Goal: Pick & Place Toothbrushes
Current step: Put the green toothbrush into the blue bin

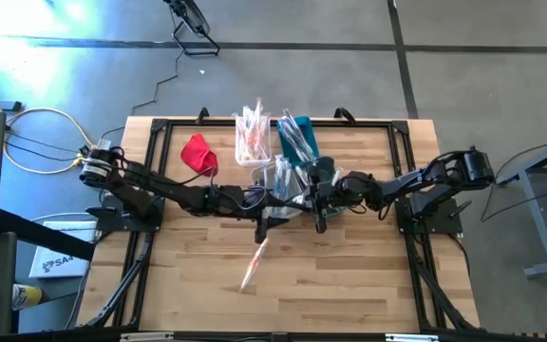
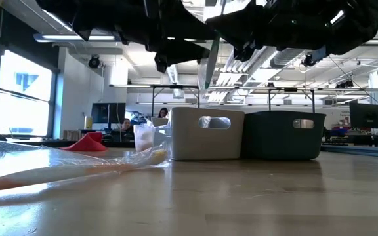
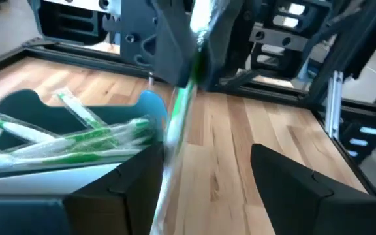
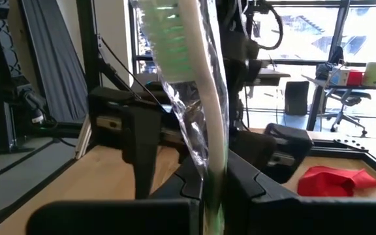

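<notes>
Green-bristled wrapped toothbrush (image 4: 198,85) stands pinched upright in the right gripper (image 4: 211,196), rising above its fingertips. Facing it, just beyond, the left gripper (image 3: 204,176) gapes wide, the toothbrush between its spread fingers.

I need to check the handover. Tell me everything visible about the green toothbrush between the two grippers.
The green toothbrush is thin, with a white handle and green bristles, sealed in a clear crinkled wrapper. It stands roughly upright, above the table near the teal bin. The right gripper is shut on its middle; the left gripper is open around it, its fingers apart from it.
</notes>
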### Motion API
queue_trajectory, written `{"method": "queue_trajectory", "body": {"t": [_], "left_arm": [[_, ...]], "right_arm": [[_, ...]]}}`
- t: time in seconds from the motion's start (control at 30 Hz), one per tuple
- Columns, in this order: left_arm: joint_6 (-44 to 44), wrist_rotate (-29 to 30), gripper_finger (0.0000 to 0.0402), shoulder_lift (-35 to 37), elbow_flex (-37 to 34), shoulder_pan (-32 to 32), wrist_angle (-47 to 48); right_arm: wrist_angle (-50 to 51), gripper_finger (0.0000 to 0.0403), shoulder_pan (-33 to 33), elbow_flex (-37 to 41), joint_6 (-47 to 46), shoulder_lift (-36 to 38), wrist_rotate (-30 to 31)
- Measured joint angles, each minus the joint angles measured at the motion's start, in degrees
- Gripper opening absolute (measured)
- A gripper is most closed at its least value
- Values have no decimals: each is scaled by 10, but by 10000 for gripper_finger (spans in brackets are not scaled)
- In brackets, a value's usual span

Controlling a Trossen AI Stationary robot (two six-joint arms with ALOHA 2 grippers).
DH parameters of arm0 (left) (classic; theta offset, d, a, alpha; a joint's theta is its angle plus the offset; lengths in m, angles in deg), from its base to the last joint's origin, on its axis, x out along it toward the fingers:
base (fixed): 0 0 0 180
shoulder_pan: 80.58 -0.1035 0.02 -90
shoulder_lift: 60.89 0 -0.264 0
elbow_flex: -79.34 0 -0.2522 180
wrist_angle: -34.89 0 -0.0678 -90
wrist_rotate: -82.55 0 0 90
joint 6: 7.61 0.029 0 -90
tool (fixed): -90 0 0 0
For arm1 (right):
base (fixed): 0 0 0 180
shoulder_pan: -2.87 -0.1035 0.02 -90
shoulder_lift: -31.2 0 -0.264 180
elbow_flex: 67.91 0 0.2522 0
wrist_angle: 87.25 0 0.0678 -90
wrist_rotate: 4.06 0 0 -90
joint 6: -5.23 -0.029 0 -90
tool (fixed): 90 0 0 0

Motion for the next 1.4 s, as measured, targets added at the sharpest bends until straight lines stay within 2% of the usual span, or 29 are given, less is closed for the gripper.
{"method": "queue_trajectory", "body": {"t": [0.23,0.33,0.63,0.8,0.9,1.13,1.4], "left_arm": [[-3,-11,225,38,0,0,83],[-19,-11,225,58,0,0,125],[-45,-9,225,77,0,0,180],[-64,-9,225,77,0,0,198],[-74,-9,225,77,0,0,199],[-75,-7,225,77,0,0,210],[-75,-7,225,77,0,0,210]], "right_arm": [[8,18,0,0,0,2,5],[48,18,0,0,5,22,39],[286,18,-10,0,10,135,250],[375,18,-25,0,-19,163,394],[412,18,-23,0,-55,172,437],[472,18,-3,0,-139,183,426],[476,18,-1,0,-176,209,314]]}}
